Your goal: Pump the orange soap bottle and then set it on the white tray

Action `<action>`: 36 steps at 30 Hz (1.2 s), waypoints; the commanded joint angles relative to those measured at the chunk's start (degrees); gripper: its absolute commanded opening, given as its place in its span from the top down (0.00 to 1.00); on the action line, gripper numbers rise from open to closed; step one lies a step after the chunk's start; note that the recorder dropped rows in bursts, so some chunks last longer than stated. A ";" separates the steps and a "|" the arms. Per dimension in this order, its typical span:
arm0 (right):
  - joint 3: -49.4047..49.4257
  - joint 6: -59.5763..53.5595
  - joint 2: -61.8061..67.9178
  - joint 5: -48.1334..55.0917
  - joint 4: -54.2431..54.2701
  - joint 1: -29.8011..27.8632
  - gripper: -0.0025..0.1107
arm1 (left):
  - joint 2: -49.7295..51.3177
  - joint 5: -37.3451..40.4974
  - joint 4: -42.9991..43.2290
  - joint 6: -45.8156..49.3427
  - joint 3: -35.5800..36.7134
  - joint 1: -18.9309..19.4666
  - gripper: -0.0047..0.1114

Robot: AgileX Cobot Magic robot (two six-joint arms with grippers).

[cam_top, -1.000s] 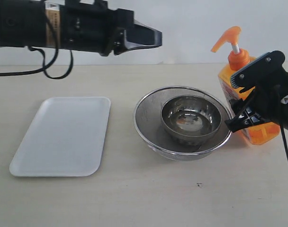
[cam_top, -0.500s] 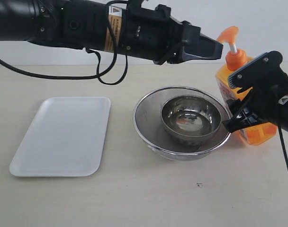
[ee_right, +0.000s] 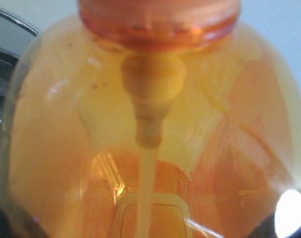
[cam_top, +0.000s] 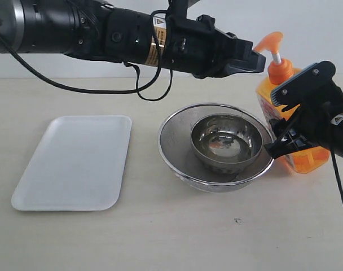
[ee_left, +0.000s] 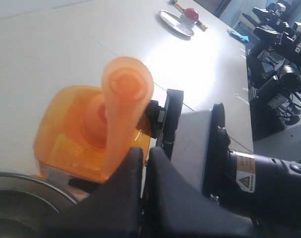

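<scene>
The orange soap bottle (cam_top: 309,161) is held tilted at the right, just beside the steel bowls, with its pump head (cam_top: 273,42) raised. My right gripper (cam_top: 287,121) is shut on the bottle's body, one finger on each side. The bottle (ee_right: 150,148) fills the right wrist view, which hides the fingers. My left gripper (cam_top: 260,58) reaches across from the left. It is shut, and its tip sits right beside the pump spout, slightly below it. In the left wrist view the closed fingers (ee_left: 130,168) lie just under the pump head (ee_left: 125,99). The white tray (cam_top: 75,161) lies flat at the left, bare.
A wide steel bowl (cam_top: 177,141) with a smaller steel bowl (cam_top: 227,141) inside sits mid-table, touching the bottle's side. The left arm spans above it. The right arm's body (ee_left: 215,158) shows close in front of the bottle.
My left arm has swept rightward over the bowls, and its shut tip is now at the pump head. The right gripper and bottle have stayed put.
</scene>
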 commanded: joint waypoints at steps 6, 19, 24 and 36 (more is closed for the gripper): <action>-0.41 -0.61 -0.90 -4.11 -0.69 0.11 0.98 | 0.05 1.70 1.30 -0.69 -0.81 0.19 0.92; -0.41 -1.97 -0.90 -3.99 -0.60 0.11 0.98 | -5.73 2.44 4.24 0.14 -3.48 0.19 0.92; -0.41 -2.09 -0.90 -3.99 -0.15 0.11 0.98 | -3.92 3.10 5.78 -2.28 -7.49 0.06 0.92; -0.41 -2.30 -0.90 -3.74 0.59 0.11 0.98 | 2.13 1.42 8.87 -6.14 -13.78 -0.62 0.92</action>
